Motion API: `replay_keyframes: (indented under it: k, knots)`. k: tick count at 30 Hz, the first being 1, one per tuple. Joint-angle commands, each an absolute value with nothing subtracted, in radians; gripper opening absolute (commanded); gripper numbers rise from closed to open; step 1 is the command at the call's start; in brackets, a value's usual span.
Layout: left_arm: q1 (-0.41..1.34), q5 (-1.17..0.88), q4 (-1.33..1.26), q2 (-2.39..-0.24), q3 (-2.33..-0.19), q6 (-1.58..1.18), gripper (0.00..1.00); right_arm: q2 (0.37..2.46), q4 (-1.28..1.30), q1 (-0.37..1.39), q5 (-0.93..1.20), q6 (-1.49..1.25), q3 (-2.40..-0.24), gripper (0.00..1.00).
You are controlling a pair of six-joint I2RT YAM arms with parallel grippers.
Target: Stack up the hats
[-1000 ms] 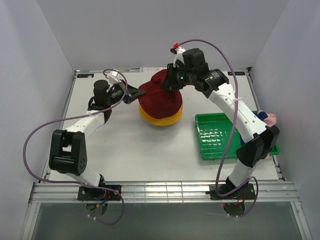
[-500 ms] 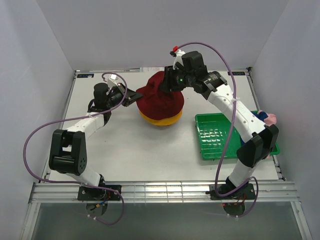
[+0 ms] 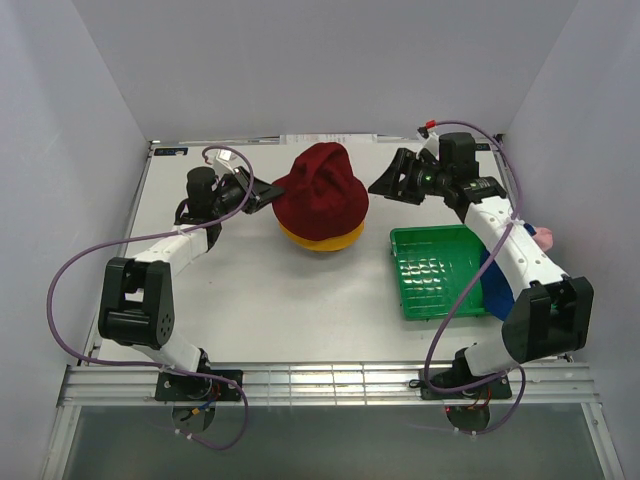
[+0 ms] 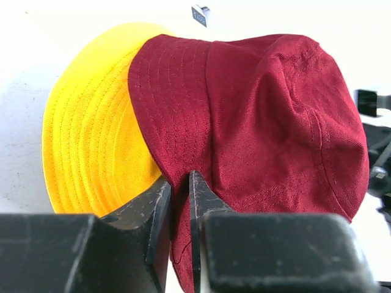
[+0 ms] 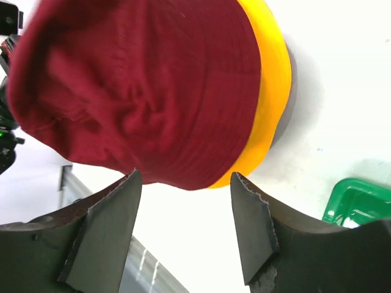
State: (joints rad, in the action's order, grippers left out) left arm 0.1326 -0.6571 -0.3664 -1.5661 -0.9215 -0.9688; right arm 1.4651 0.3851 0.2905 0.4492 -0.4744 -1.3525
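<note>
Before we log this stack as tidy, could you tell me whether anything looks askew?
The dark red hat sits off-centre on the yellow hat, crown crumpled, its brim between the parted fingers of the left claw.

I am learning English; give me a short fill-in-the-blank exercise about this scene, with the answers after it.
The dark red fabric bucket hat and the yellow fabric bucket hat are stacked; the ___ one is on top.
The green plastic tray lies on the robot's ___ side of them.
The jaws of the right end effector stand ___, holding nothing.
Missing words: dark red; right; open.
</note>
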Motion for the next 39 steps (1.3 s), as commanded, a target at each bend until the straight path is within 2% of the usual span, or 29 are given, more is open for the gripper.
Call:
replay_keyframes:
  k: [1, 2, 6, 11, 18, 23, 39]
  knots:
    - [0.123, -0.638, -0.365, -1.557, -0.904, -0.946, 0.25, 1.440, 0.221, 0.261, 0.632, -0.574, -1.281, 0.66]
    - [0.123, -0.637, -0.365, -1.559, -0.904, -0.946, 0.25, 1.442, 0.191, 0.252, 0.643, -0.596, -1.255, 0.66]
    - [0.123, -0.641, -0.367, -1.555, -0.904, -0.948, 0.40, 1.448, 0.129, 0.232, 0.660, -0.646, -1.198, 0.67]
    - [0.115, -0.637, -0.365, -1.549, -0.897, -0.946, 0.46, 1.465, 0.058, 0.216, 0.669, -0.696, -1.149, 0.67]
    - [0.107, -0.635, -0.365, -1.542, -0.891, -0.951, 0.47, 1.511, 0.017, 0.215, 0.654, -0.713, -1.127, 0.67]
    - [0.103, -0.637, -0.365, -1.548, -0.891, -0.954, 0.45, 1.546, -0.020, 0.215, 0.650, -0.724, -1.117, 0.66]
    - [0.101, -0.640, -0.365, -1.552, -0.885, -0.953, 0.25, 1.615, -0.191, 0.216, 0.683, -0.842, -1.042, 0.62]
